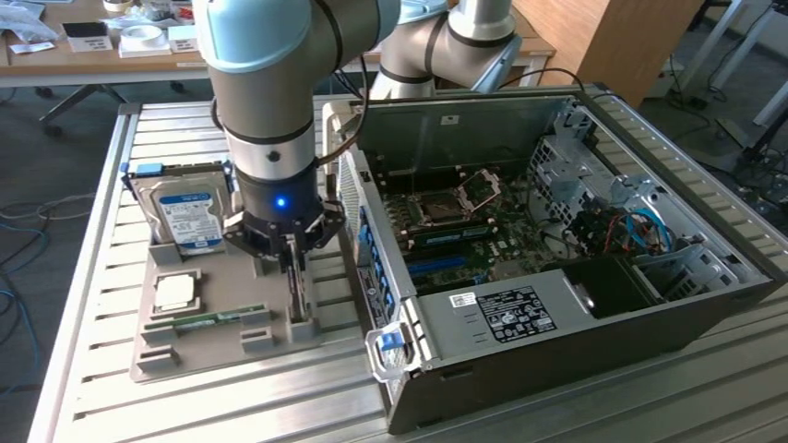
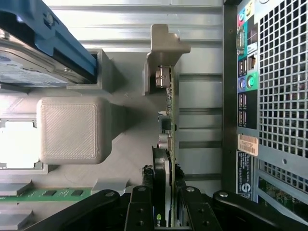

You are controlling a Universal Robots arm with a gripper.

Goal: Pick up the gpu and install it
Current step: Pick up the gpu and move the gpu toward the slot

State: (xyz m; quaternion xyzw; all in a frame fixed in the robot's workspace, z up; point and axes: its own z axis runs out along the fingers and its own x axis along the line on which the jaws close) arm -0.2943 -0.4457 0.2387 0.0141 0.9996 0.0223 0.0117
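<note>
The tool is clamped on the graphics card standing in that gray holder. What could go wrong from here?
The gpu stands on edge in a slot of the gray holder; lifted off-vertical, it could bind or drag the holder. The tool pinches the thin card across its faces, so it might slip or twist. The computer case sits close beside; the card could clip its rear panel.

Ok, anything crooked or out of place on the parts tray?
Nothing stands out. The gpu stands upright on edge in its slot on the tray, the tool straddling it; the hard drive and memory stick sit squarely in theirs.
</note>
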